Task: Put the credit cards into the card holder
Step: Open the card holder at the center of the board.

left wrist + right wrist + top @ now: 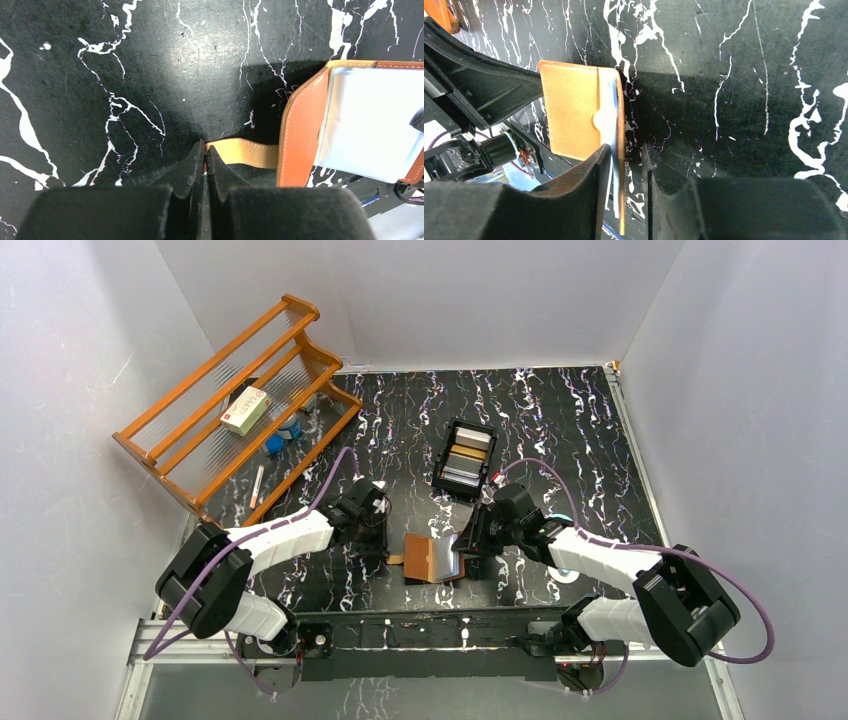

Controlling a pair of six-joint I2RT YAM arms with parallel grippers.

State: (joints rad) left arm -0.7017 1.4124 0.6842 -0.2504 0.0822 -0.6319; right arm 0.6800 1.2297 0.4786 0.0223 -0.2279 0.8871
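Card holder [432, 558] lies open by table [580, 440] near edge | left claw [205, 146] closed on its strap [245, 152] | right claw [625, 150] parted around its side

I can't count the cards [468, 454] in the tray [441, 468]; the card holder [300, 135] runs off my left wrist view.
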